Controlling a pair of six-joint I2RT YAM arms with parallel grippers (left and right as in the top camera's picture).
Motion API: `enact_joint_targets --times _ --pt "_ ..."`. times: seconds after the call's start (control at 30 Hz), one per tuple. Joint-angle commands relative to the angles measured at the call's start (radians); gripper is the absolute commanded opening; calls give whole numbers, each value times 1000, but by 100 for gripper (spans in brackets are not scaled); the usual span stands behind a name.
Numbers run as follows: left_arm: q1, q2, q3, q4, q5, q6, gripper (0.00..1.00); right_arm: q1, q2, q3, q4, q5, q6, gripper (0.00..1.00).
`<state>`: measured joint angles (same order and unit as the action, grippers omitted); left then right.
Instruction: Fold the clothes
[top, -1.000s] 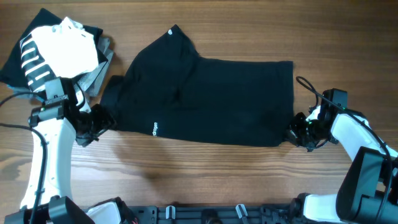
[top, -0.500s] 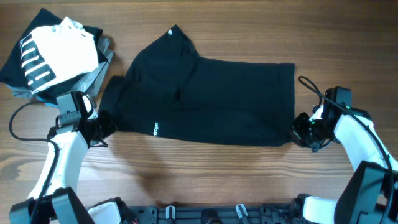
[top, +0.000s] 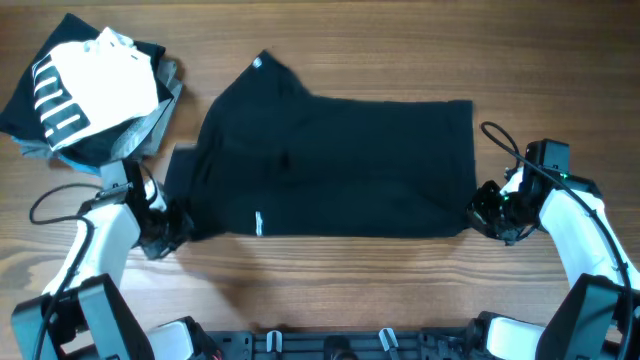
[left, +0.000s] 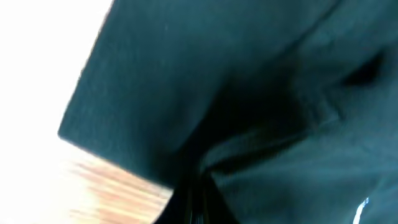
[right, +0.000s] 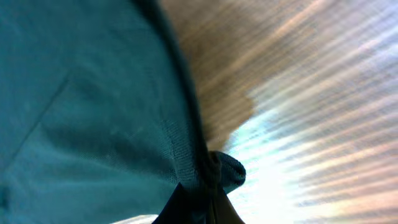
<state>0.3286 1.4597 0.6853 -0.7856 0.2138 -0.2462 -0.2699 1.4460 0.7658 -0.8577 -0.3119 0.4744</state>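
Note:
The clothes, a black T-shirt (top: 340, 165), lie spread across the middle of the wooden table, with a small white mark (top: 259, 223) near the front hem. My left gripper (top: 172, 228) is shut on the shirt's front-left corner. In the left wrist view dark fabric (left: 249, 93) fills the frame and runs down into the closed jaws (left: 199, 208). My right gripper (top: 487, 210) is shut on the shirt's front-right corner. In the right wrist view a bunched fold of fabric (right: 227, 171) sits pinched at the closed jaws (right: 208, 202).
A pile of other garments (top: 90, 85), white with black stripes over grey and black, lies at the back left. A black rail (top: 330, 345) runs along the table's front edge. The right arm's cable (top: 500, 140) loops beside the shirt's right edge.
My left gripper has closed on the shirt's left corner and slid toward the table's front, pulling the left part of the shirt with it. The right gripper has stayed shut in place.

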Motion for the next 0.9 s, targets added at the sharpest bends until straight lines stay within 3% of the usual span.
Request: enact_joint_targets --times 0.0,0.17,0.2,0.23,0.27,0.3,0.43,0.5,0.57,0.7,0.87 --pt "37 -69 80 -144 -154 -6 4 -10 -18 49 -70 89 1 4" --pt "41 -120 93 -173 -182 -77 4 -10 -18 91 -125 114 17 5" --pt "41 -120 95 -173 -182 -77 13 -10 -18 94 -128 114 24 10" --pt "41 -120 102 -174 -180 -77 33 -10 -18 97 -128 114 23 35" --pt "41 -120 116 -182 -178 -76 59 -10 -18 107 -127 114 5 50" --pt "41 -120 137 -198 -178 -76 63 -10 -18 120 -127 115 -13 59" --pt "36 -120 304 -276 -106 -32 66 -10 -19 219 -132 98 -117 70" --pt "13 -120 406 -269 6 30 65 -10 -21 294 -130 23 -202 71" --pt "-55 -120 500 -184 138 126 66 -10 -21 368 -117 -98 -274 72" --pt "-219 -84 530 71 53 147 68 -9 -22 414 -42 -249 -278 73" --pt "-390 222 560 351 27 192 67 -8 -21 414 -20 -265 -246 72"
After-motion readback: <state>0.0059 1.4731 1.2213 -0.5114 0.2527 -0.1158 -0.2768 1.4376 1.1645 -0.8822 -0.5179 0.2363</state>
